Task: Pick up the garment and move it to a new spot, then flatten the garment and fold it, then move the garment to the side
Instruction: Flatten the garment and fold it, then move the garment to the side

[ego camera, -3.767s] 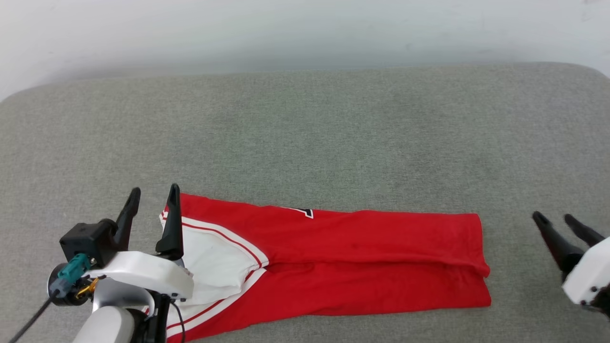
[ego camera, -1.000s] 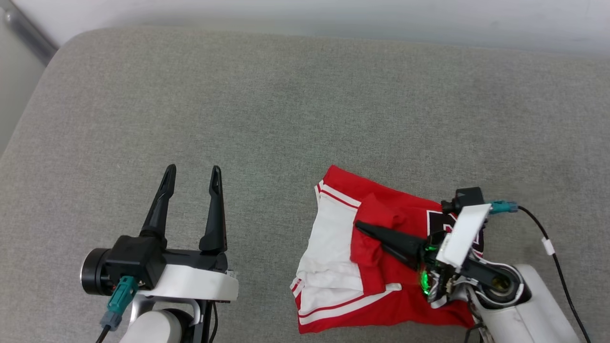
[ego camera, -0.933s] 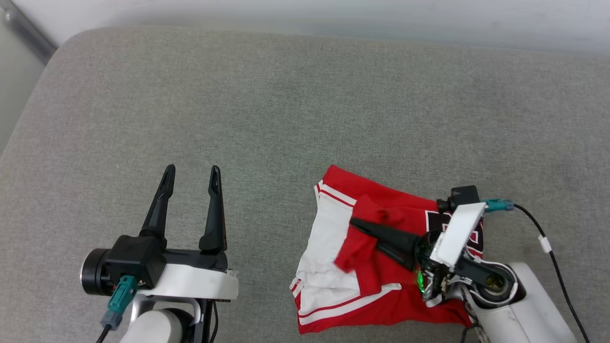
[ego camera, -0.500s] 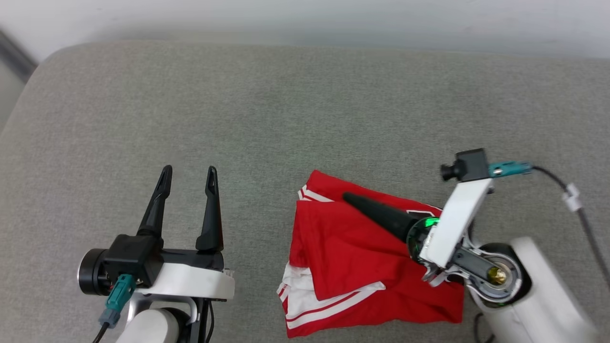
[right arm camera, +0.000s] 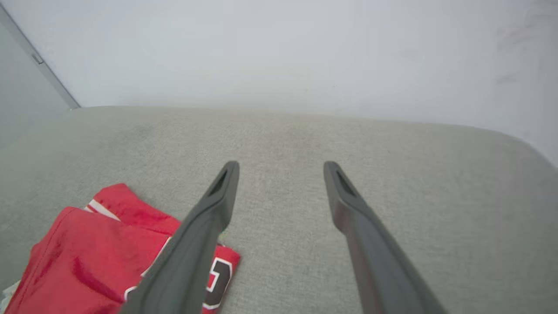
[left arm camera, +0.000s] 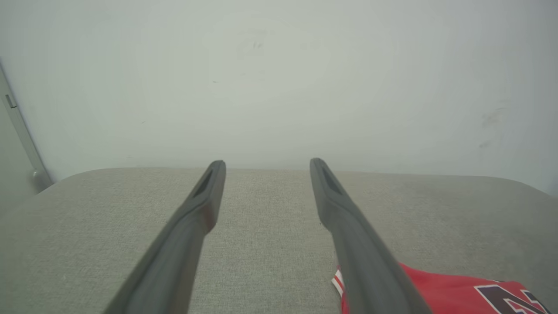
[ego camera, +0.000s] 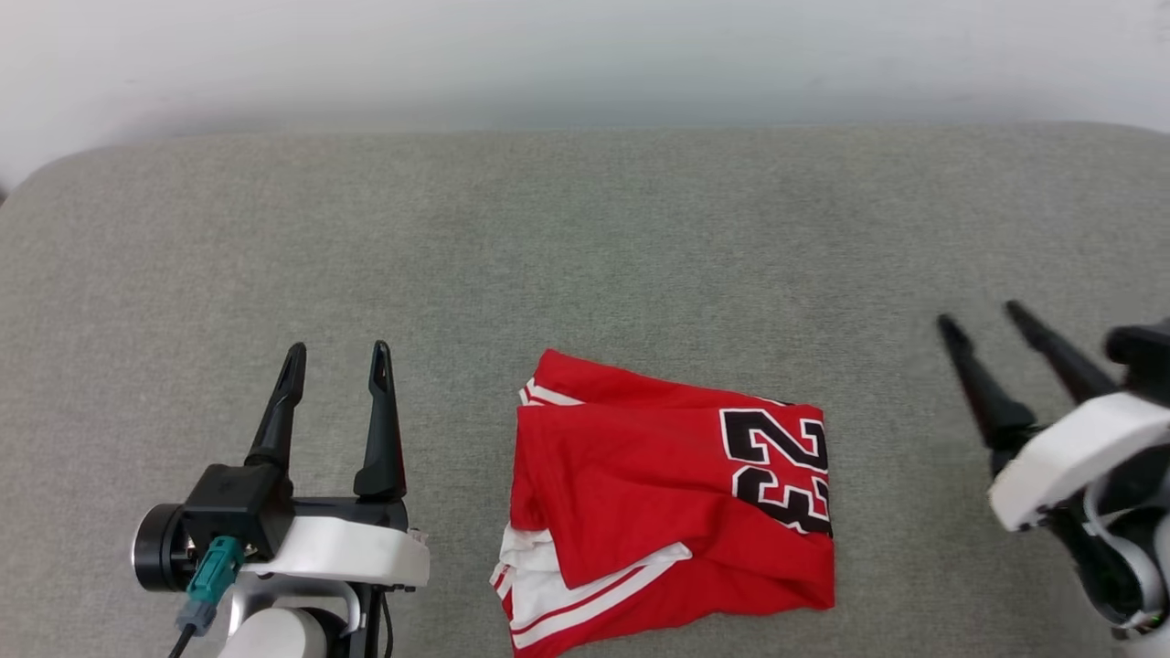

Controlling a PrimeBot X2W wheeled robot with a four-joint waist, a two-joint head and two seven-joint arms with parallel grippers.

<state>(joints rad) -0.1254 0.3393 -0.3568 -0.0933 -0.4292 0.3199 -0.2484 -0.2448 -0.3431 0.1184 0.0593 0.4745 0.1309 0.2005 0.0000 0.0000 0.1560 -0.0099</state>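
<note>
The garment [ego camera: 667,503] lies folded on the near half of the grey cushion [ego camera: 585,228], between the two tools and touching neither. Its long axis runs left–right, with the number print [ego camera: 777,466] at the right end. The left tool [ego camera: 337,347] stands near the left edge, jaws spread and empty. The right tool [ego camera: 980,313] — likewise spread and empty — sits slightly farther off the right edge. Judged nearer: the left. The head view's bottom edge cuts off the garment's front left corner, and the layers beneath the top fold are hidden.
</note>
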